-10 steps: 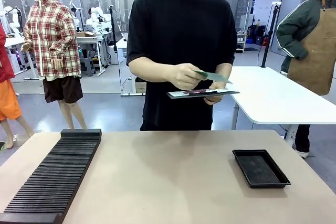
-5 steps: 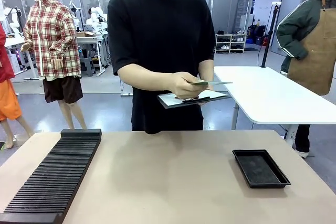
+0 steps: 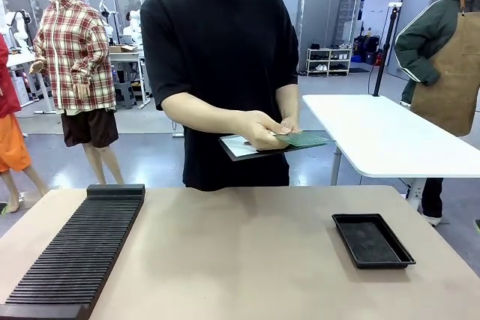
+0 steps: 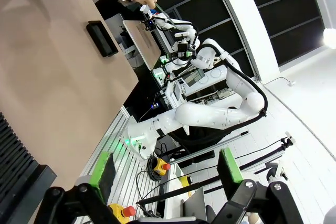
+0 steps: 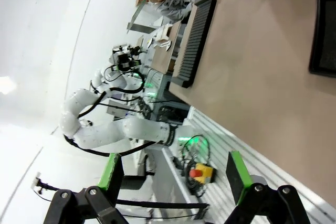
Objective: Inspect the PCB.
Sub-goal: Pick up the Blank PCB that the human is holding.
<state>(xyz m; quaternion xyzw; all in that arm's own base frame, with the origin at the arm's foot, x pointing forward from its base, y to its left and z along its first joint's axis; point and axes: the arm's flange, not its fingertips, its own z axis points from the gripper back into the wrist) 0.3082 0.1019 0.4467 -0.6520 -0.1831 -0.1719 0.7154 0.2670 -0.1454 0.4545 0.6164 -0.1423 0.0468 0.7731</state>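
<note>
**Front view:** Bright, even, diffuse light is supplied from overhead. A faint, soft-edged shadow is cast on the table (image 3: 225, 260) at its far middle, below the person (image 3: 225, 58). The PCB (image 3: 304, 139) is rendered sharp. The background is held in focus throughout.

**Left wrist view:** Strong wide-angle bending is seen at the frame edges. A light spot (image 4: 331, 38) is blown out at upper right. The lower right is washed pale.

**Right wrist view:** The same bending is recorded. The left half is overexposed, with a hot spot at middle left. Colours are kept true at right.
</note>
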